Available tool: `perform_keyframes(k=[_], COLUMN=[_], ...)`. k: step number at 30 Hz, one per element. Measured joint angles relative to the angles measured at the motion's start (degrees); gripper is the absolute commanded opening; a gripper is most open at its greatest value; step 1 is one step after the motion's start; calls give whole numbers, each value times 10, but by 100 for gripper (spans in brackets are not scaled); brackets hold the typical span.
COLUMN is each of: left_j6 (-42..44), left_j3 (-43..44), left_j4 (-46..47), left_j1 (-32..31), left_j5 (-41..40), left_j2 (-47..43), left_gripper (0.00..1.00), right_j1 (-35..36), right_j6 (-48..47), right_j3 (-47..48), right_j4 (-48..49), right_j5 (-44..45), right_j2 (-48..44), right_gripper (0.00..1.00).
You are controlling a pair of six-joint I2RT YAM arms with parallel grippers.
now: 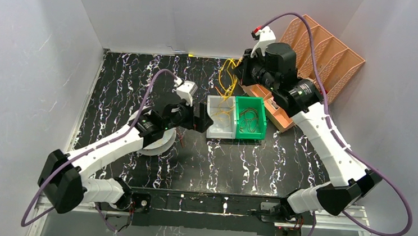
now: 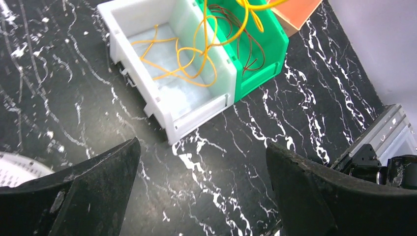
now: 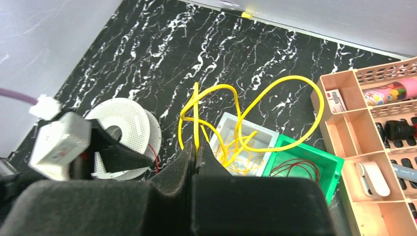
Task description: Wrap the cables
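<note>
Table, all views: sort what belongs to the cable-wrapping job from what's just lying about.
Job: yellow cables, pinched in the shut right gripper; white spool; white bin holding more cables; open left gripper.
Lying about: green bin with dark brown wires; orange tray of oddments; orange file rack.

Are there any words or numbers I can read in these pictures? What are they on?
No text here can be read.
Small box in the orange tray: red and white print, too blurred.
Pink tube: coloured print, too blurred.
White spool: faint grey marks, too small.
</note>
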Motion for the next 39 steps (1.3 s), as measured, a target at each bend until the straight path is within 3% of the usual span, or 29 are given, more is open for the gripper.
perform_keyframes(k=[9, 16, 18, 22, 26, 29, 39], left_j6=[13, 16, 14, 9, 6, 3, 2], left_j3=[23, 46, 51, 60, 66, 68, 93], left_j4=[92, 152, 164, 182, 187, 189, 187], left_j1=[0, 0, 0, 0, 0, 0, 0], left_j5=[28, 55, 60, 70, 69, 64, 44], left_j2=[111, 169, 181, 204, 217, 221, 259], left_gripper=[89, 76, 68, 38, 21, 0, 0], right_j1=[0, 0, 0, 0, 0, 0, 0], right_j6=[15, 19, 21, 24, 24, 24, 1], right_j3=[-23, -27, -28, -35, -37, -37, -28], right_j4=[17, 19, 19, 23, 23, 23, 6], right_j5=[-27, -37, -38, -37, -35, -27, 55], right_j2=[-33, -39, -42, -53, -62, -70, -117], right_gripper=[0, 0, 0, 0, 0, 0, 0])
